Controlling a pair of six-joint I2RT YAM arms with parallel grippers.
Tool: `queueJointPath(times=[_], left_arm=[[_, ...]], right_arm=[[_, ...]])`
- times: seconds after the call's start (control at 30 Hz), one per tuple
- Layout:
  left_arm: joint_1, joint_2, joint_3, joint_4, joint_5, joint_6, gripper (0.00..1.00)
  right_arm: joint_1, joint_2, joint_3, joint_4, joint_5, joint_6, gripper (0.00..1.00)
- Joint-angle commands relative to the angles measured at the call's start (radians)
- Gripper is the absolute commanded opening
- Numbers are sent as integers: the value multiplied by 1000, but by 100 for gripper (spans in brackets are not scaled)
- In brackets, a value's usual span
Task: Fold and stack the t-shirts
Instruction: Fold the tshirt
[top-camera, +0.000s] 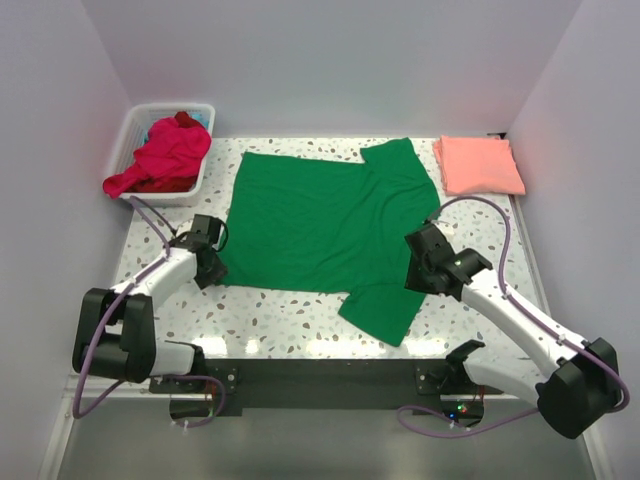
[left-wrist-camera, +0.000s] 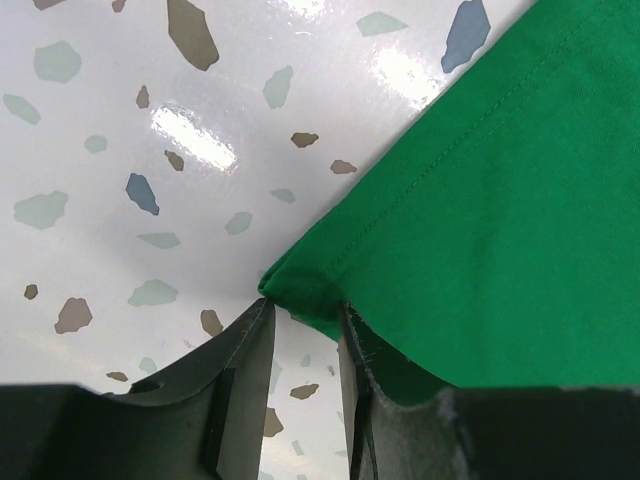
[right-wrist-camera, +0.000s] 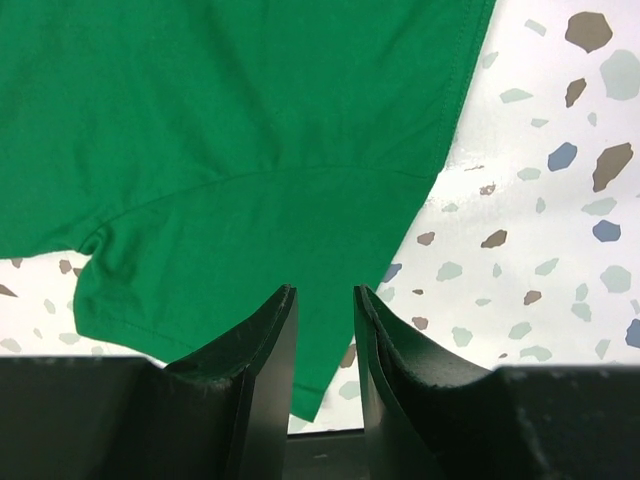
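— Where, the t-shirts?

— Spread flat across the middle of the speckled table, a bright green t-shirt, hem to the left, sleeves to the right. At the far right corner, a folded salmon-pink t-shirt. At the far left corner, red and magenta t-shirts heaped in a white basket, spilling over its near rim.

— And the left gripper?

— Low at the near left hem corner of the green shirt. Fingers a narrow gap apart, tabletop showing through, with the corner of cloth right at the tips and one finger lying over the hem. Pinched or merely touched: hard to say from the wrist view.

— And the right gripper?

— Down over the near sleeve, fingers likewise slightly parted, green cloth lying flat beneath and visible in the gap.
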Motion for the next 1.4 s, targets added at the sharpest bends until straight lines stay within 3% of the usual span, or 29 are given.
queueJointPath(times=[0.0, 0.2, 0.53, 0.67, 1.07, 1.2, 1.37], left_arm=[[12, -1, -10, 15, -27, -34, 36], [16, 10, -31, 7, -39, -59, 35], [19, 48, -45, 33, -24, -60, 20], [19, 61, -35, 31, -22, -60, 0], [19, -8, 37, -39, -22, -50, 0], [19, -10, 45, -45, -24, -36, 0], [19, -10, 45, -41, -13, -31, 0]], right_arm=[[14, -15, -23, -20, 15, 32, 33], [26, -25, -49, -20, 13, 47, 33], [37, -54, -74, -48, 16, 61, 33], [39, -57, -87, -54, 4, 64, 33], [121, -7, -152, -49, -86, 131, 38], [187, 4, -173, -46, -80, 171, 47], [279, 42, -195, 7, -96, 217, 50]])
